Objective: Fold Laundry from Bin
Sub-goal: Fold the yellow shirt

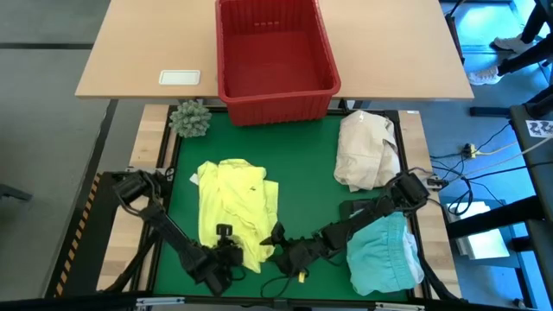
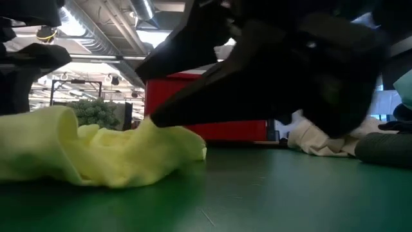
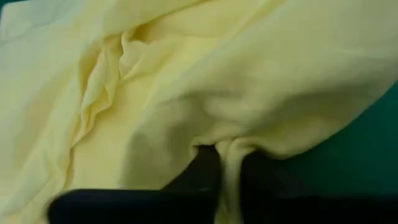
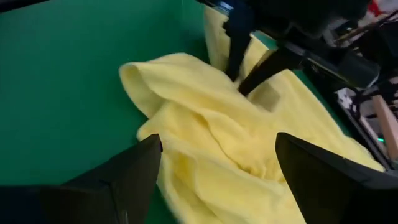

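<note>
The bright yellow garment lies crumpled on the green mat. My left gripper is at the garment's near edge and is shut on it. It also shows in the right wrist view. My right gripper is open, low over the mat, and points toward the table's left. Its fingers stand on either side of the garment's near right part. The red bin stands at the far edge, with nothing showing inside. A light turquoise garment lies at the near right. My left gripper pinches a raised fold of the yellow garment between its two fingers, near the garment's near edge. The fingers come from above, slanting down. The rest of the garment lies slack on the mat. Whether my right gripper touches the cloth, I cannot tell.
A cream-white cloth bundle lies at the mat's right. A dark cloth lies under the right arm. A green spiky ball sits at the mat's far left corner. A white card lies on the wooden table beside the bin.
</note>
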`<action>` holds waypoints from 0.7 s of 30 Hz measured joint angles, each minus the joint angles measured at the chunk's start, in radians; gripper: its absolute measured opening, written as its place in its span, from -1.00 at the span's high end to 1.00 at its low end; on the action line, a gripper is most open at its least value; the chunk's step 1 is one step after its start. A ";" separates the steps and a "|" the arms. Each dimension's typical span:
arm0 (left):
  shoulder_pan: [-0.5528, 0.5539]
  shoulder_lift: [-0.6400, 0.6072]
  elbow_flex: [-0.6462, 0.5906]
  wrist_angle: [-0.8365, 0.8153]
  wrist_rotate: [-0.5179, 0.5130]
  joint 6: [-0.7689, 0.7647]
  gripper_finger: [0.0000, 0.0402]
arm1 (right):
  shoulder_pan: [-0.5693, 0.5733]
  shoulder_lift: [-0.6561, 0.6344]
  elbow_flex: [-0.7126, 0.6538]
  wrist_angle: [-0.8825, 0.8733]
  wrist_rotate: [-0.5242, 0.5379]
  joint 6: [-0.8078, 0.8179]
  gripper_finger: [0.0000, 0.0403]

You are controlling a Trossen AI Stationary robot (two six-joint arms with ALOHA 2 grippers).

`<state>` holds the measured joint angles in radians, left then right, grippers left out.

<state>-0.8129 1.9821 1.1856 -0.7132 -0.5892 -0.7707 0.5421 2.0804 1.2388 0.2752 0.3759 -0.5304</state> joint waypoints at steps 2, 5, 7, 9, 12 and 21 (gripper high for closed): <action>0.006 -0.003 0.001 0.000 0.032 0.019 0.92 | 0.020 0.000 0.000 -0.004 0.038 0.000 -0.57; 0.004 -0.004 0.002 -0.001 0.038 0.042 0.93 | 0.045 0.000 0.000 -0.028 0.051 0.000 -0.57; 0.002 -0.004 0.002 -0.001 0.041 0.043 0.95 | 0.061 0.000 0.000 -0.046 0.052 0.001 -0.57; 0.002 -0.004 0.002 -0.001 0.046 0.043 0.96 | 0.071 0.000 0.000 -0.045 0.058 0.001 -0.57; 0.011 -0.004 0.004 0.006 0.052 0.043 0.96 | 0.068 0.000 0.000 -0.036 0.059 0.028 -0.57; 0.084 0.001 0.100 0.008 0.111 0.043 0.97 | 0.066 0.000 0.000 0.042 0.059 0.057 -0.57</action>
<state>-0.7288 1.9831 1.2854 -0.7052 -0.4778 -0.7280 0.6080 2.0800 1.2388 0.3175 0.4354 -0.4735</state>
